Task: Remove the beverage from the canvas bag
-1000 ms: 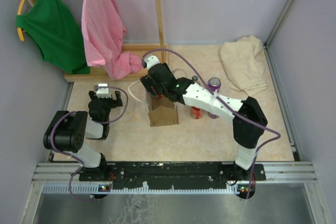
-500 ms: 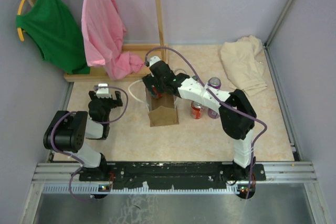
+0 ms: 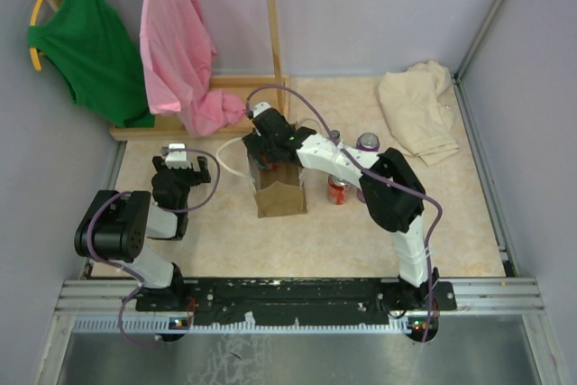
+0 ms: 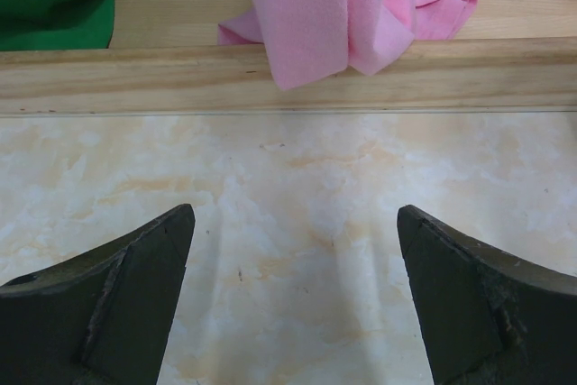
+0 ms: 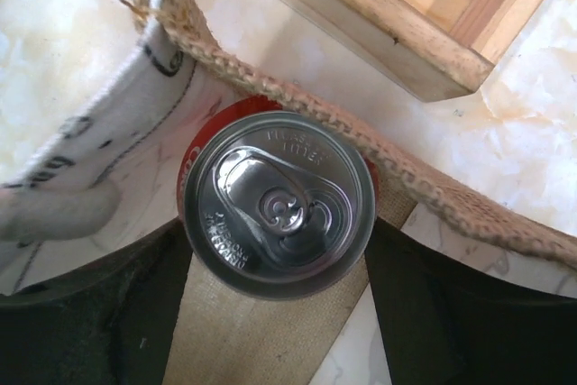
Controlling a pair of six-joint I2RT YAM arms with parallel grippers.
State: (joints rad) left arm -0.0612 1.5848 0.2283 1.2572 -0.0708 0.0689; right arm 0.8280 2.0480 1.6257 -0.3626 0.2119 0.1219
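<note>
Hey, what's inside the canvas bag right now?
An upright red can with a silver pull-tab top stands in the canvas bag, with the open right gripper straddling it. Whatever lies beneath the can is hidden.

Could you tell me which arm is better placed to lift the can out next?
Right: the right pincer flanks the can in the canvas bag; the left pincer rests open, apart.

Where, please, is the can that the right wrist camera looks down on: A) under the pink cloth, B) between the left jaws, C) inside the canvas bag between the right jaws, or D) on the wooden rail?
C: the right wrist view shows the can upright inside the canvas bag, with the jaws of the right gripper on either side of it.
</note>
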